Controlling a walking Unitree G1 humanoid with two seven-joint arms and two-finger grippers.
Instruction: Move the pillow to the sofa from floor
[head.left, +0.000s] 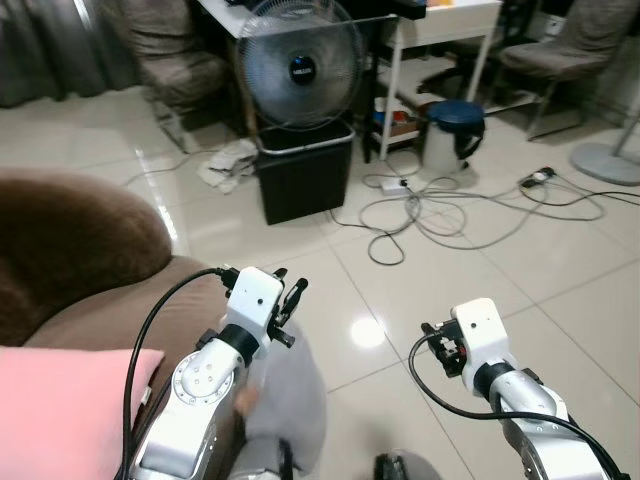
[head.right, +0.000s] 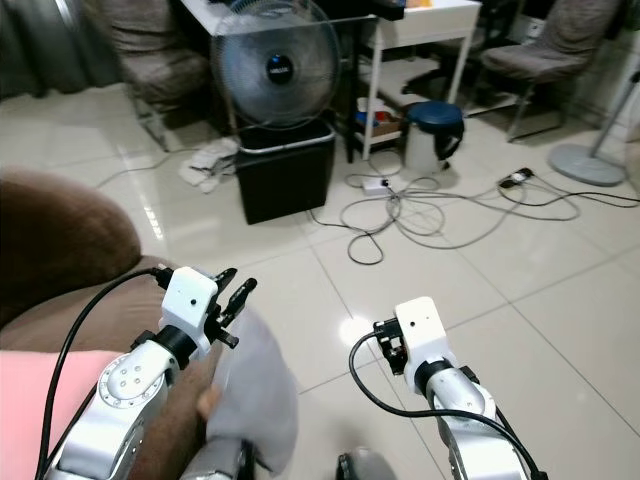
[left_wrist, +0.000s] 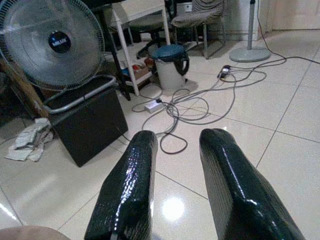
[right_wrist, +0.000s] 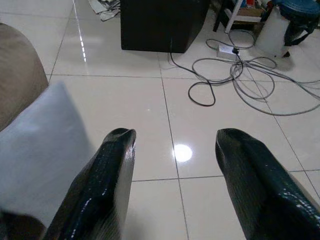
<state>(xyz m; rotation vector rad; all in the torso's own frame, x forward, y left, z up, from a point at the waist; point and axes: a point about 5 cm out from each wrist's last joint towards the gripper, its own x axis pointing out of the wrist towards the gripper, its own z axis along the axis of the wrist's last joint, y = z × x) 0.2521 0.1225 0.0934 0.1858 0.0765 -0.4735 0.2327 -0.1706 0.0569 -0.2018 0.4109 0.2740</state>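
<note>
Grey pillow (head.left: 285, 400) stands on edge against the front of the brown sofa (head.left: 80, 260), low in the head views between the two arms; its lower part is cut off by the frame edge, so floor contact can't be confirmed. In the right wrist view the same pillow (right_wrist: 40, 150) shows as a pale blurred slab beside the sofa's rounded arm (right_wrist: 17, 75). A pink cushion (head.left: 60, 410) lies on the sofa seat, at the robot's far left.

Left gripper (head.left: 290, 290) held up above the pillow's top edge, not touching it as far as can be seen; fingers a little apart with nothing between them (left wrist view shows the gap, floor behind) (left_wrist: 172, 185). Right gripper (right_wrist: 172, 175) held over the tiled floor (head.left: 480, 260) to the right of the pillow, fingers spread wide, holding nothing. In the head view a black fingertip shows left of the white wrist block.

Further out: black bin (head.left: 305, 175) on the floor ahead, a round fan (head.left: 300, 65) just behind its top. A crumpled rag (head.left: 228, 165) lies left of the bin. Tangle of grey cables (head.left: 440, 210) with a white power strip (head.left: 392, 184) spreads right of the bin. A white pail with a blue lid (head.left: 450, 130) stands beside a white table's leg (head.left: 392, 95). Chair (head.left: 570, 50) and a round stand base (head.left: 605, 160) at far right.
</note>
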